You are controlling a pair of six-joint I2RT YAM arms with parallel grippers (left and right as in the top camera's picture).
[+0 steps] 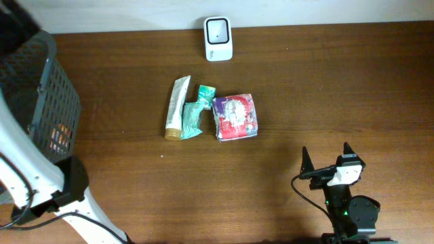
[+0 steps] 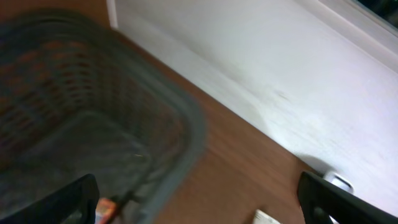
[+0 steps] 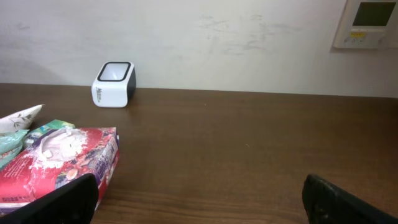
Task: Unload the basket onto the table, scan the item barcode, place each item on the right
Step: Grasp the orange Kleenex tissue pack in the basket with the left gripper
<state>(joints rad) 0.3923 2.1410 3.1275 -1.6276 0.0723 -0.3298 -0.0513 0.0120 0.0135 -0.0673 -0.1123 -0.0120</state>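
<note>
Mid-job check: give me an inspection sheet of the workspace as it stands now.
Surface: brown wooden table, no spills seen.
Job's things: white scanner at the far edge; tube, green packet and red packet side by side mid-table.
Container: dark basket at the left, something orange inside.
Grippers: left gripper open, empty, at the basket; right gripper open, empty, at the near edge.
Cables: black cable beside the right arm.
Surroundings: white wall with a wall panel.
</note>
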